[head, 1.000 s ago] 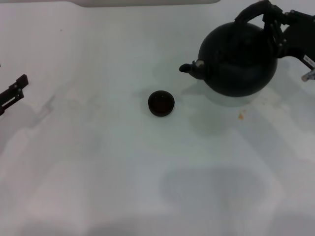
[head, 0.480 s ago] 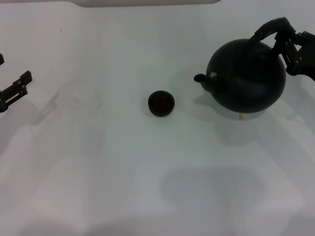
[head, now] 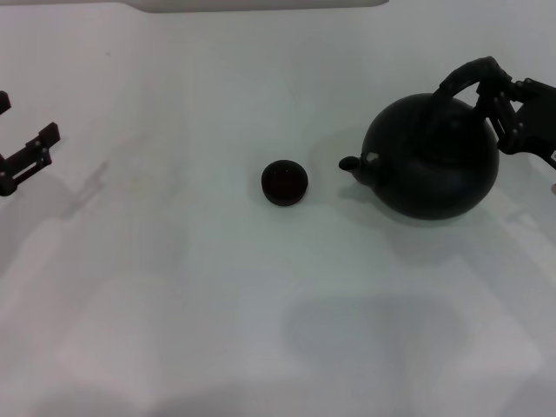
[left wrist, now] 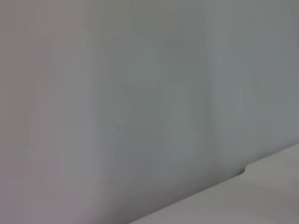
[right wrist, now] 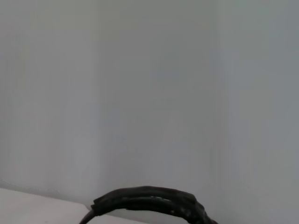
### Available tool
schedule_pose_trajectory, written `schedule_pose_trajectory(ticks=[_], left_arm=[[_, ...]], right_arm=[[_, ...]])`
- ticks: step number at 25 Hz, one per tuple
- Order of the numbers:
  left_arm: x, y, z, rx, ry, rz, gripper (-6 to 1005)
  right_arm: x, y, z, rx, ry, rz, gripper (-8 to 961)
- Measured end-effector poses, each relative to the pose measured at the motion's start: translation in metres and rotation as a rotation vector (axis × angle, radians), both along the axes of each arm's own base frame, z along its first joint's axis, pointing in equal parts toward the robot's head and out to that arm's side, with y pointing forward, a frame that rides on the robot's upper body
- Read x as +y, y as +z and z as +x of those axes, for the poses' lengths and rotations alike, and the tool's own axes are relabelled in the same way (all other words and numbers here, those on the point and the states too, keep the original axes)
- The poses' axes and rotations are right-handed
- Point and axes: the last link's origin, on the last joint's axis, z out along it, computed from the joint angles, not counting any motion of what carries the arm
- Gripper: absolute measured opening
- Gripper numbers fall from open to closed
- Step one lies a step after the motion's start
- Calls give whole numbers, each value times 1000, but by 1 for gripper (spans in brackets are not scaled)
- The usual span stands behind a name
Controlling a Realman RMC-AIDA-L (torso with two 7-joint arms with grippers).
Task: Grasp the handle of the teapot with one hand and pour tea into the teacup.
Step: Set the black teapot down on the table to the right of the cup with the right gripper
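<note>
The right gripper stays clenched on the handle and has carried the teapot down and nearer; its spout now points at the teacup, still apart, so pouring seems close. The left gripper idles far left; its fingers are open and empty.

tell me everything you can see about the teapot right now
The teapot is a large, round, matte black pot on the right side of the white table. Its short spout, with a small grey mark at its base, points at the small dark teacup, which stands apart. The right hand grips its thick, ribbed black arched handle.
</note>
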Motion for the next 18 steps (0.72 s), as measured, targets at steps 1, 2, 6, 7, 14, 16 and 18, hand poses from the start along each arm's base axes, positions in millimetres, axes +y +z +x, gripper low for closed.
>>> schedule_pose_trajectory(ticks=[1, 2, 6, 7, 14, 16, 18], left_arm=[[0, 0, 0, 0, 0, 0, 773], [0, 0, 0, 0, 0, 0, 773], [0, 0, 0, -1, 0, 0, 773], [0, 0, 0, -1, 0, 0, 773], [0, -1, 0, -1, 0, 0, 773], [0, -1, 0, -1, 0, 0, 773], [0, -1, 0, -1, 0, -1, 773]], right_arm=[[0, 0, 1, -5, 1, 0, 107], [0, -1, 1, -10, 1, 0, 107], [1, -3, 3, -28, 2, -2, 107], [1, -3, 3, -30, 2, -3, 107], [2, -6, 8, -46, -7, -6, 107], [1, -6, 9, -47, -7, -1, 108], [1, -4, 10, -44, -9, 6, 108]])
